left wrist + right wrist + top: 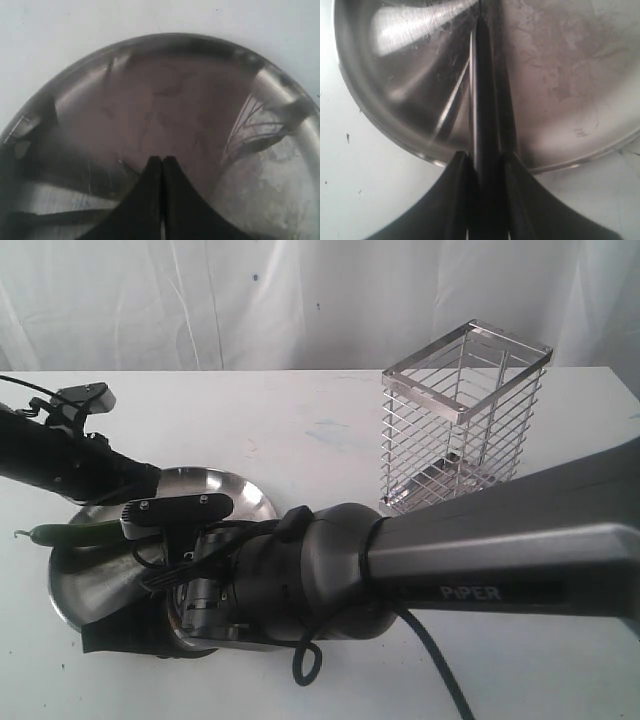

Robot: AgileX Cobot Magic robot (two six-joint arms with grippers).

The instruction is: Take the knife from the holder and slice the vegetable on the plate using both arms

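Count: one plate [212,488], one vegetable [75,534], one knife [482,100], one holder [465,418].

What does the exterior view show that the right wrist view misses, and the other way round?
Only the exterior view: the holder with no knife visible in it, the vegetable at the left side of the plate, and the left arm and right arm. Only the right wrist view: the right gripper clamped on the knife, its blade reaching out over the plate. Both show the plate and the white table.
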